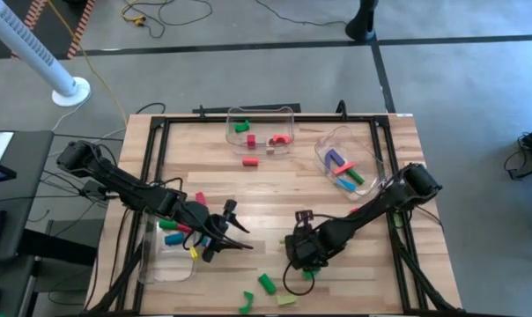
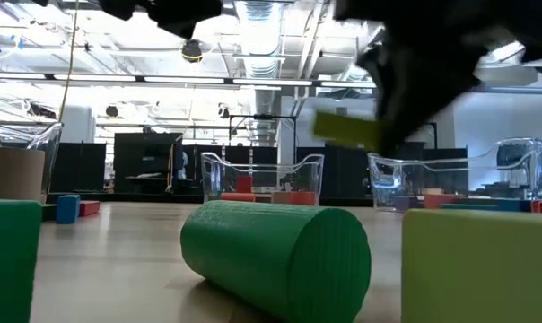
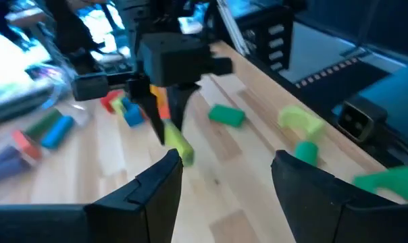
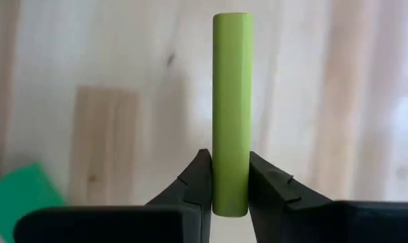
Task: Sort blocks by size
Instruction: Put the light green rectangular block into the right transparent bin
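Lime bar [image 4: 232, 111] pinched near one end by right gripper [image 4: 230, 177], at table's 6 o'clock, probably for binning. Left gripper [image 3: 224, 177] gapes empty at 8 o'clock.

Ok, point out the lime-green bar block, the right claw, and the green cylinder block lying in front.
Lime-green bar block [image 4: 232, 101]: right wrist view, mid-length of its face.
Right claw [image 4: 230, 185]: right wrist view, midway between fingertips, shut on the bar.
Green cylinder block [image 2: 275, 256]: low view, curved side.
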You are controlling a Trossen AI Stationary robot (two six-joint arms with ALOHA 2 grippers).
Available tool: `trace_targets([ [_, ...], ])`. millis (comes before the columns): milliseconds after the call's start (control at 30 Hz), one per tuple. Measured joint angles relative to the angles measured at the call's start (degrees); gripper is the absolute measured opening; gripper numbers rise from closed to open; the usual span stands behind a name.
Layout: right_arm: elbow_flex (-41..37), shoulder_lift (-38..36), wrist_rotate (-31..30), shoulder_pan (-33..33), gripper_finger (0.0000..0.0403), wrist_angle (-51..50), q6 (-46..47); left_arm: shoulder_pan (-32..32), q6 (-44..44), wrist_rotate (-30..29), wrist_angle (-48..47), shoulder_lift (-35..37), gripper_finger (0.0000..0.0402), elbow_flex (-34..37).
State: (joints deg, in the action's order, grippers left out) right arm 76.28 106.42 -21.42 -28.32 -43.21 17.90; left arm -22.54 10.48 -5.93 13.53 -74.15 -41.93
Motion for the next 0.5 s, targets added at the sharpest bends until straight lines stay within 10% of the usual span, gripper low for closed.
trace_targets([
  [500, 2.09, -8.65, -7.17, 1.84, 0.0093, 15.60, -9.68, 5.90, 1.49, -0.45, 6.94, 0.00, 0.0217, 0.00],
])
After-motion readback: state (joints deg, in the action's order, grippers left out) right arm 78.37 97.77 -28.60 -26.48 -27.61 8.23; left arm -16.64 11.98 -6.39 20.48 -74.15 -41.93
